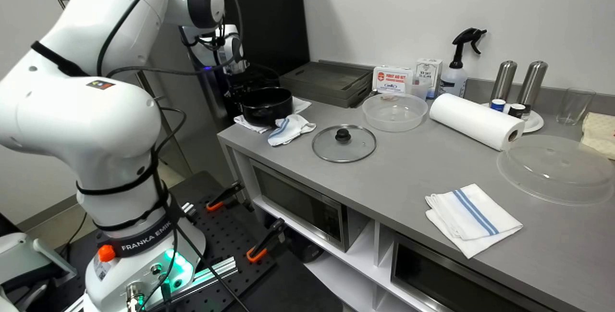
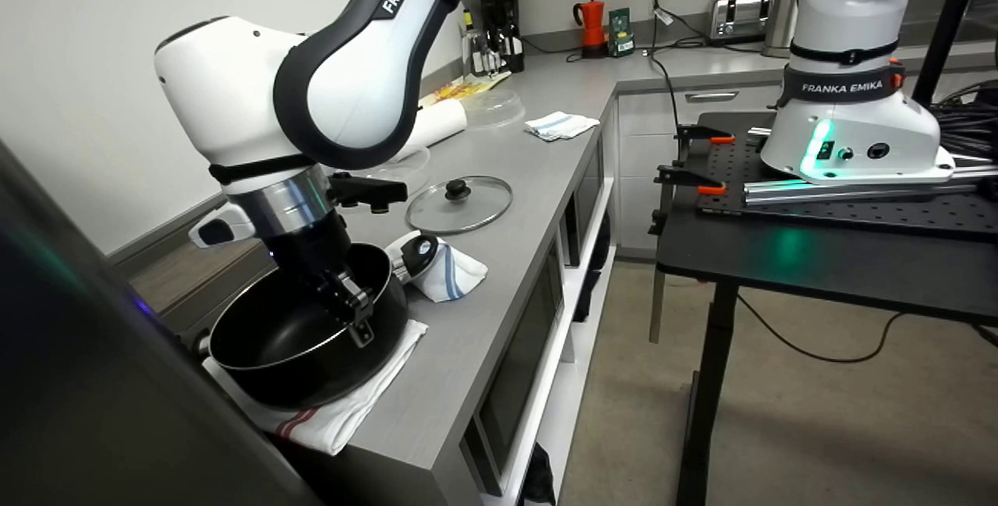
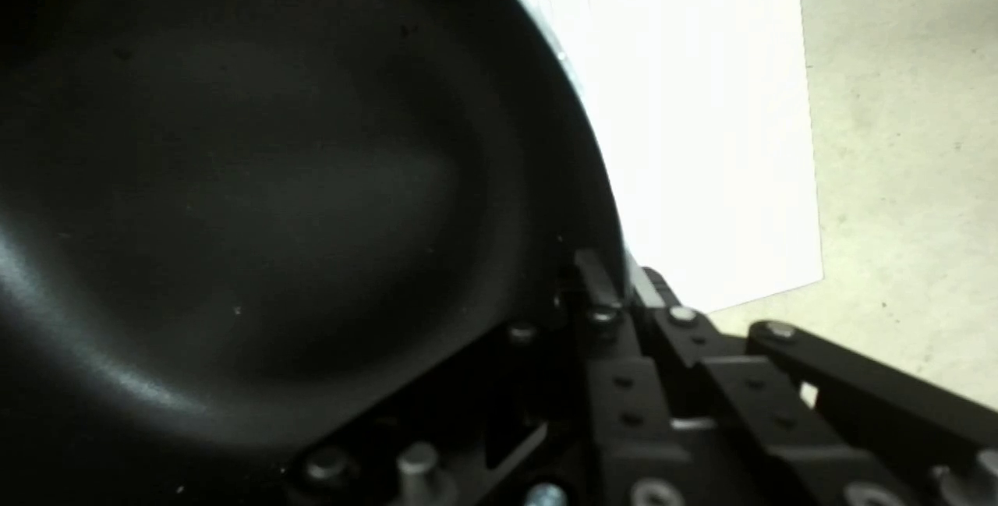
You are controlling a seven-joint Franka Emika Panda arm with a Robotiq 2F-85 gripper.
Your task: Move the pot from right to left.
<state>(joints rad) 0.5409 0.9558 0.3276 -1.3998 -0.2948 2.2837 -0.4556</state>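
The wide black pot (image 1: 267,106) stands on white towels at the end of the grey counter; it also shows in an exterior view (image 2: 312,381). Its dark inside fills much of the wrist view (image 3: 296,178). A side handle (image 2: 419,255) points toward the glass lid. My gripper (image 2: 360,323) reaches down at the pot's near wall. In the wrist view, one finger of the gripper (image 3: 626,288) is inside the pot and one outside, close together with the rim pinched between them. Whether the pot's base is lifted off the towel cannot be told.
The glass lid (image 1: 344,143) with black knob lies beside the pot. A blue-striped towel (image 1: 290,129) is bunched against it. Grey trays (image 1: 326,81), a clear bowl (image 1: 394,112) and a paper roll (image 1: 475,119) stand toward the wall. A dark tall surface (image 2: 93,350) is close by the pot.
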